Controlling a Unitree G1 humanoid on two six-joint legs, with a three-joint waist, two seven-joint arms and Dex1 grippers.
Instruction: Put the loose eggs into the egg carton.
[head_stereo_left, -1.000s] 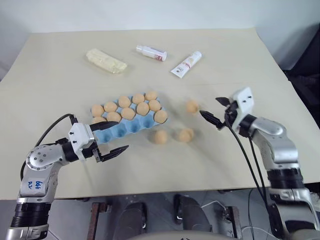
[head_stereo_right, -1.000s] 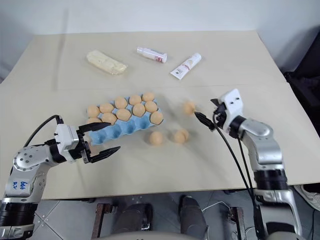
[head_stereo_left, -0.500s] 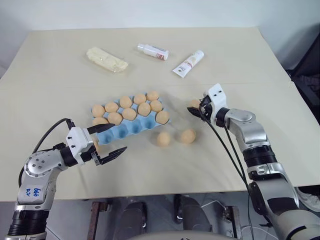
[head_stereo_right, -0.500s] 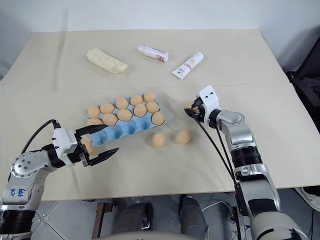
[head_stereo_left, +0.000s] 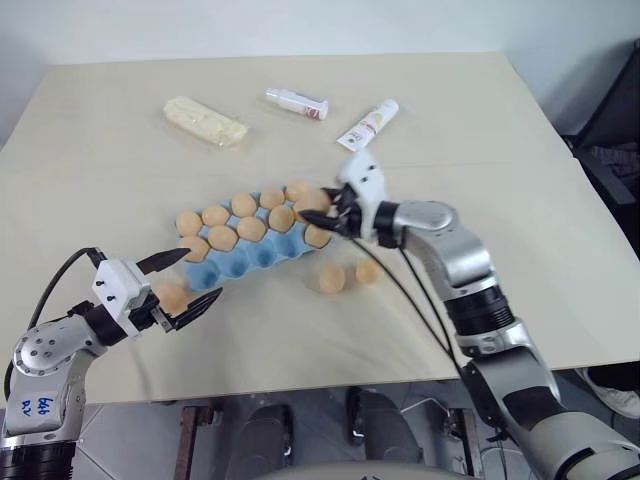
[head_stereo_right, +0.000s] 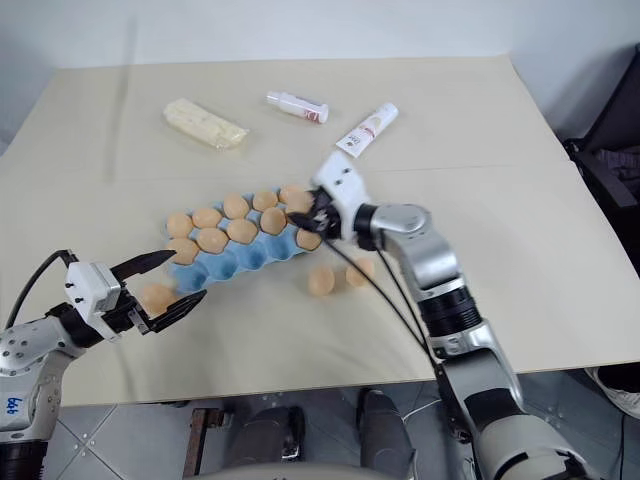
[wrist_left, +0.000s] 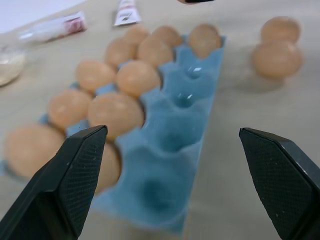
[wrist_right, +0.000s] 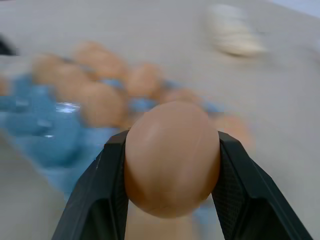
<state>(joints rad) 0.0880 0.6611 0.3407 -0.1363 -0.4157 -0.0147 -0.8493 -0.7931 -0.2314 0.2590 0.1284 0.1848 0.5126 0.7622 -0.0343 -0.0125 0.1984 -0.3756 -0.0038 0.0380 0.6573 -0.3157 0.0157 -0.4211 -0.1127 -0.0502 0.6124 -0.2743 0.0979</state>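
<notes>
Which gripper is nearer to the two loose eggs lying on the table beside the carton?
Right. The right gripper, shut on an egg, hangs over the egg carton's right end, just behind the two loose eggs. The left gripper, open, sits off the carton's far left end.

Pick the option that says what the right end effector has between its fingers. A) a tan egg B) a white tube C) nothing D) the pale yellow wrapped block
A: the right end effector is clamped on an egg, carried over the blue egg carton.
</notes>
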